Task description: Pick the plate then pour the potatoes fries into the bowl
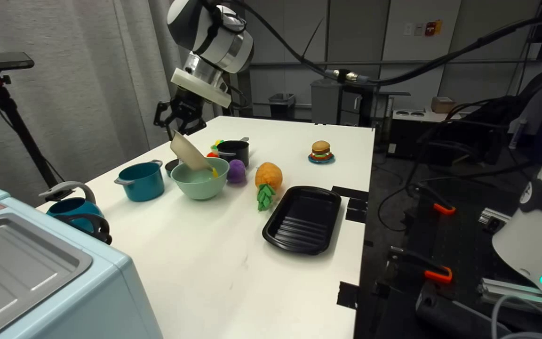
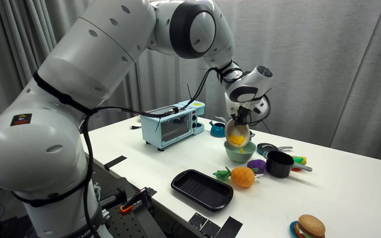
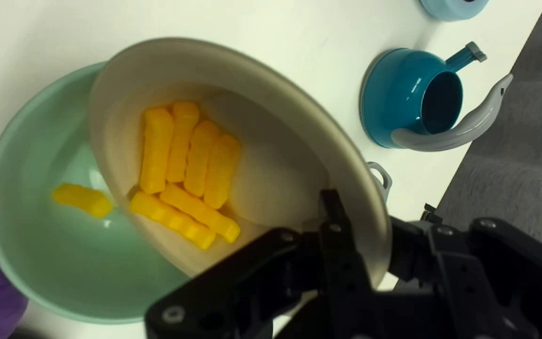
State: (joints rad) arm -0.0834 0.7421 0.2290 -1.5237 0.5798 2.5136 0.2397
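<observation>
My gripper point(image 3: 365, 216) is shut on the rim of the cream plate point(image 3: 275, 155), one finger inside and one outside. The plate is steeply tilted above the mint-green bowl point(image 3: 78, 263), its low edge over the bowl's opening; both exterior views show this plate point(image 1: 189, 153) point(image 2: 229, 127) and bowl point(image 1: 200, 186) point(image 2: 238, 154). Several yellow fries point(image 3: 181, 150) lie in the plate's lower part. One single fry point(image 3: 83, 199) is outside the plate, within the bowl's outline; I cannot tell whether it rests or is falling. The gripper point(image 1: 173, 133) also shows in an exterior view.
A purple toy point(image 1: 237, 171) and a black pot point(image 2: 279, 164) stand beside the bowl. A teal pot point(image 1: 143, 181) and teal kettle point(image 3: 407, 94) stand on another side. An orange pineapple toy point(image 2: 242, 177), black tray point(image 2: 202, 190), blue oven point(image 2: 167, 127) and burger point(image 1: 321, 150) are on the table.
</observation>
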